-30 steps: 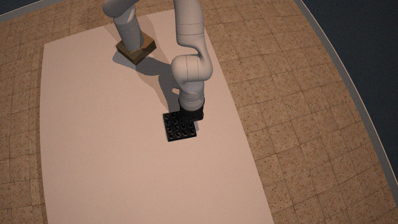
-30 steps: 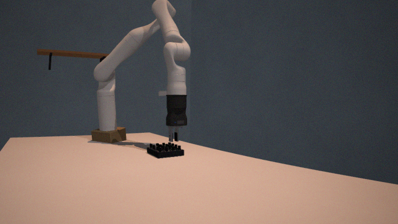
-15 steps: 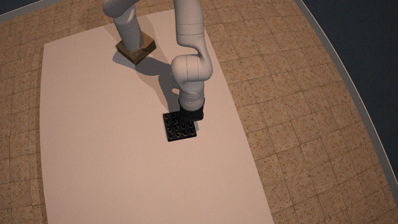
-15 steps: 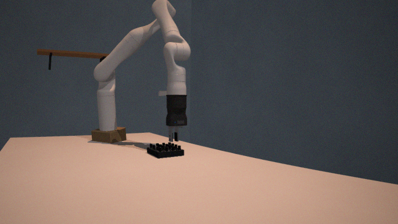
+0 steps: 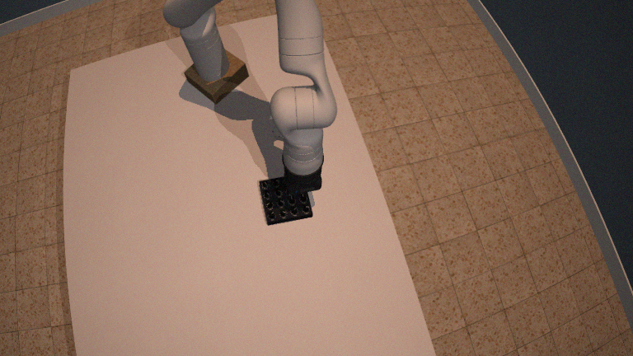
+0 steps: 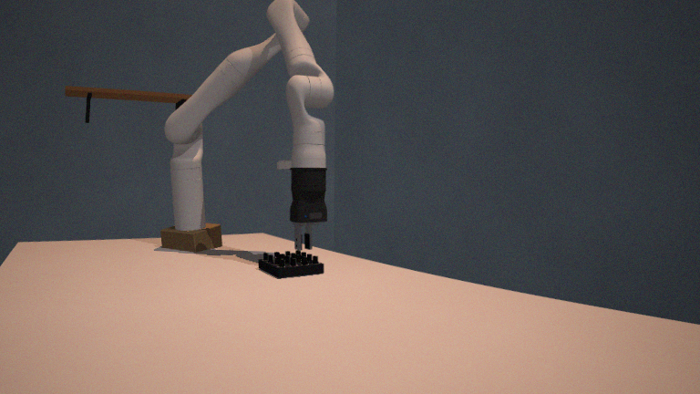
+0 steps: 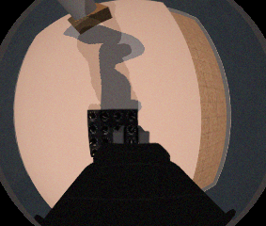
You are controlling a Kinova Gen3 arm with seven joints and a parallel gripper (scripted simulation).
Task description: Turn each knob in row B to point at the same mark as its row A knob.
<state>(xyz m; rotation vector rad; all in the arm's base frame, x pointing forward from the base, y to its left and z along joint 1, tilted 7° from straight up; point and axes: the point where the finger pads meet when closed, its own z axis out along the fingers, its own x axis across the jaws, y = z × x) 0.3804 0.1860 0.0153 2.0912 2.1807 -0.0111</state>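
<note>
The black knob box (image 5: 289, 220) (image 6: 302, 269) (image 7: 99, 122) stands flat on the pale table, with rows of black knobs upright on its top. My gripper (image 6: 303, 246) (image 7: 131, 131) points straight down with its fingers partly open and nothing seen held between them. In the exterior view the fingertips are just above the knob tops, over the far part of the box. In the wrist view they flank a knob column near the box's right edge. The gripper body hides part of the box in the top view and in the wrist view. The knob lines, marks, names and socket are too small or hidden to read.
The arm's wooden base block (image 5: 216, 88) (image 6: 190, 238) (image 7: 90, 20) stands on the table behind the box. A brown beam (image 6: 126, 94) with a black bracket is at the back left. The table's right edge lies beyond the box in the top view.
</note>
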